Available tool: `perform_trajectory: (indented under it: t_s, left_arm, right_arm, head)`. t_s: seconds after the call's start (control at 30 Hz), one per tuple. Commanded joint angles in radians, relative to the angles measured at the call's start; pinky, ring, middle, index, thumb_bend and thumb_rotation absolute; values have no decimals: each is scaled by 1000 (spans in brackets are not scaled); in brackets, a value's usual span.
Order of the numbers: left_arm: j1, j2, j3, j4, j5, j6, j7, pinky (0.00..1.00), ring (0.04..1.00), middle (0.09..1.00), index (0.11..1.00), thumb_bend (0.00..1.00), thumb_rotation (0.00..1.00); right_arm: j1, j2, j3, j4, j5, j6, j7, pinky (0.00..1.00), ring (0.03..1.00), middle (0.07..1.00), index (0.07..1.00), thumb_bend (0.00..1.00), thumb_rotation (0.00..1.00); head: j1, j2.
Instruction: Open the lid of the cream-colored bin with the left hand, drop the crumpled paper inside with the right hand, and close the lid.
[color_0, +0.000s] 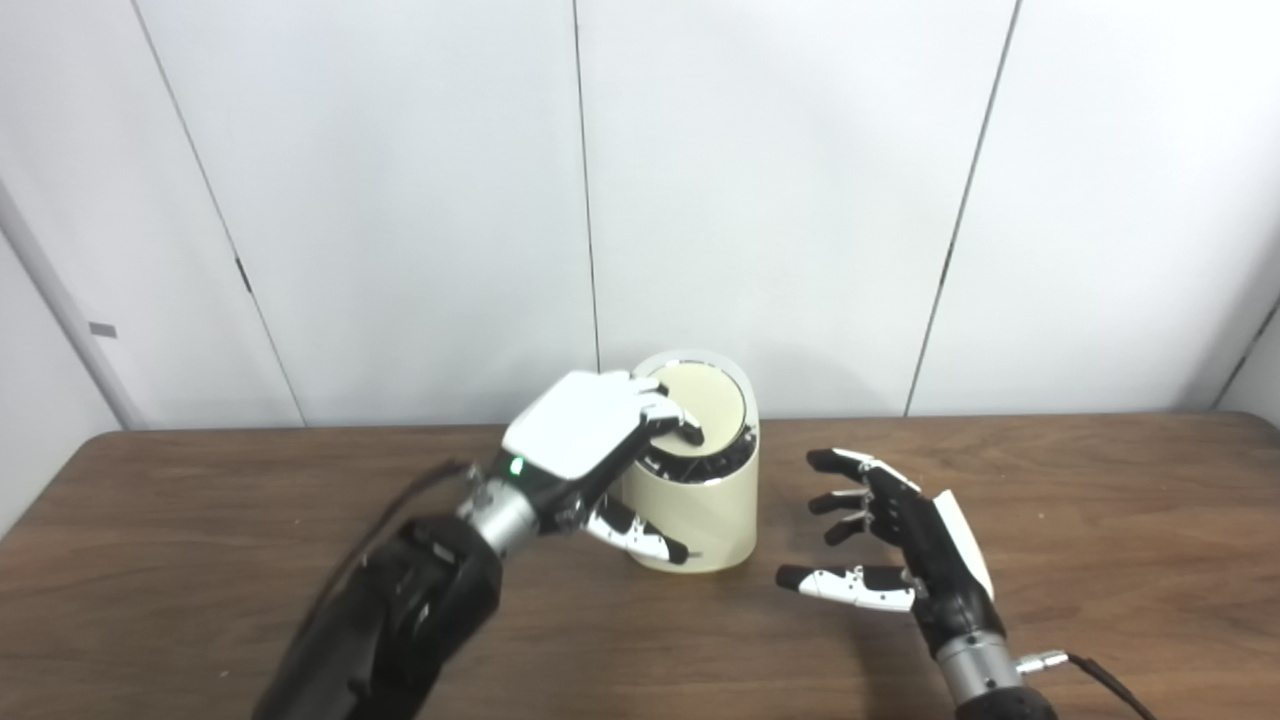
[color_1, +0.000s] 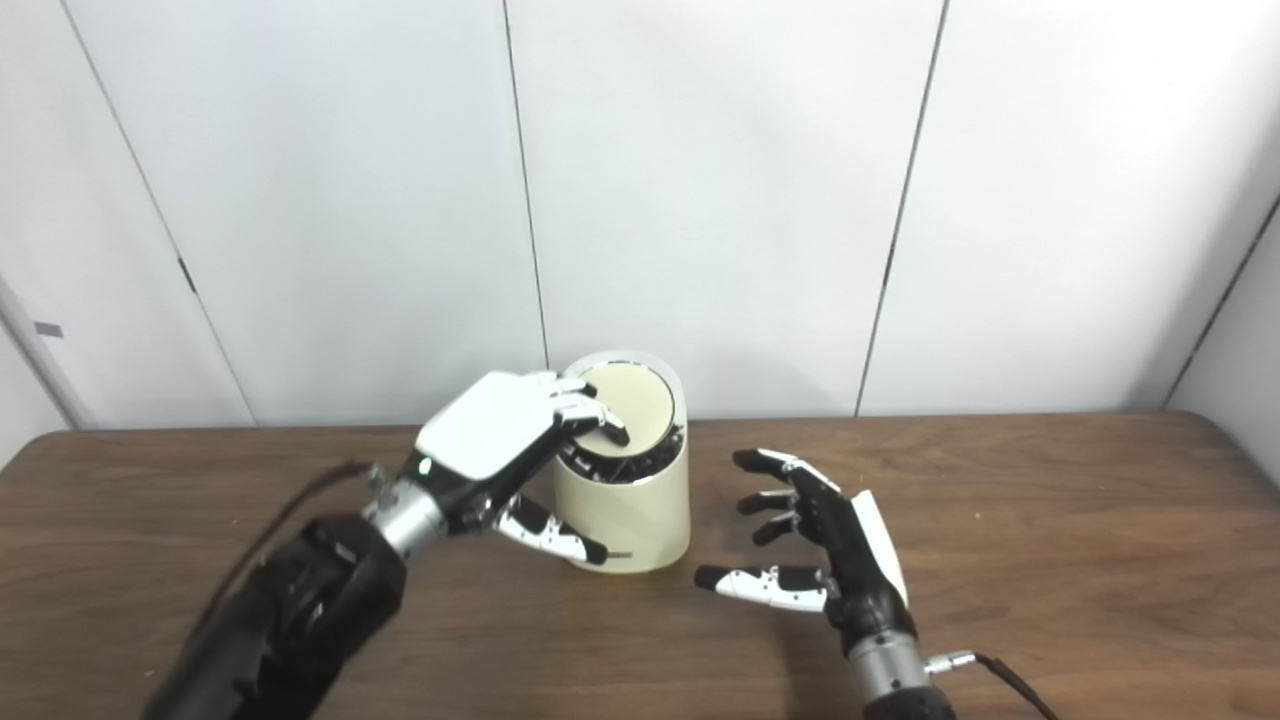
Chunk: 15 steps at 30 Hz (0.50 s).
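The cream-colored bin (color_0: 705, 515) stands upright at the middle of the brown table. Its round lid (color_0: 712, 398) is closed, and a glossy dark band shows along the lid's front edge. My left hand (color_0: 585, 430) lies over the bin's left side, its bent fingertips (color_0: 680, 428) resting on the front of the lid, with the thumb spread below against the bin wall. My right hand (color_0: 895, 530) hovers just right of the bin, fingers spread and empty. No crumpled paper shows in either view.
The table (color_0: 1100, 560) runs wide to both sides, with its back edge against white wall panels (color_0: 780, 200) just behind the bin. A cable (color_0: 1095, 670) trails from my right wrist at the lower right.
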<state>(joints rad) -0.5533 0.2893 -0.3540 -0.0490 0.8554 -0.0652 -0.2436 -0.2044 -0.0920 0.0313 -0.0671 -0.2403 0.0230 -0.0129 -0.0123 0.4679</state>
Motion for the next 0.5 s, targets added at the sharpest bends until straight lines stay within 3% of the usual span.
perform_trajectory:
  t_s: [0.0,0.1,0.27,0.47]
  left_arm:
    - [-14,-24,65,-19,-35,26,79,926,883,844,858,818,357]
    - [15,-63,118,-24,-72,38,126,929,873,866,873,789,317]
    - [55,-95,177,3,-154,-6,223,727,841,887,894,752,316]
    - [94,-119,211,23,-250,-33,260,696,857,888,885,780,320]
  right_arm:
    - [-30,-2,-2,-27,6,-29,-8,472,637,788,728,771,86]
    - [-30,-4,-3,-25,7,-33,-7,466,633,787,727,767,67]
    - [-30,-8,-4,-20,9,-33,-5,469,640,785,726,770,79]
    - [-28,-10,-3,-24,5,-26,-5,467,643,785,724,774,81]
  head:
    - [0,1]
    - [1,1]
    - [4,4]
    - [8,5]
